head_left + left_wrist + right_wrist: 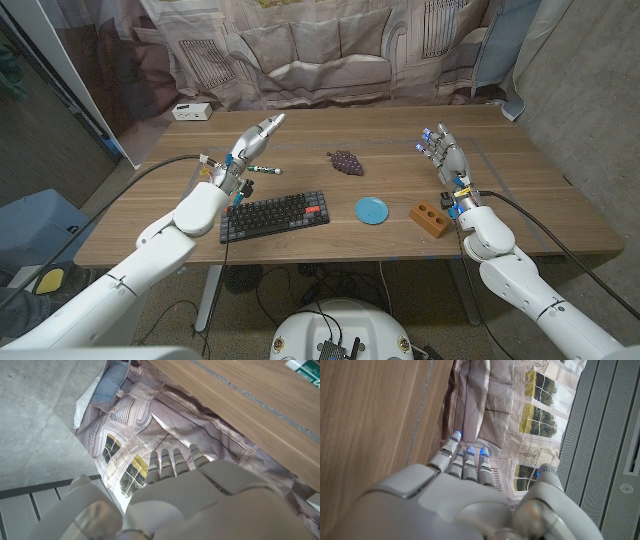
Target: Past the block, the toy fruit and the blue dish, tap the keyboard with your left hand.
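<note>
Both hands held nothing, fingers apart: the left hand (250,143) hung above the tabletop (300,125), the black keyboard (274,215) lying nearer the robot; the right hand (441,151) was raised well apart.

A small white box (191,111) with black marks sits near the wooden table's (400,130) far left corner. A marker pen (262,169) with a green tip lies on the left part of the table, well short of the far edge. Behind the far edge hangs a printed cloth backdrop (330,45) showing a sofa and windows. A blue chair seat (30,215) stands off the left edge.
</note>
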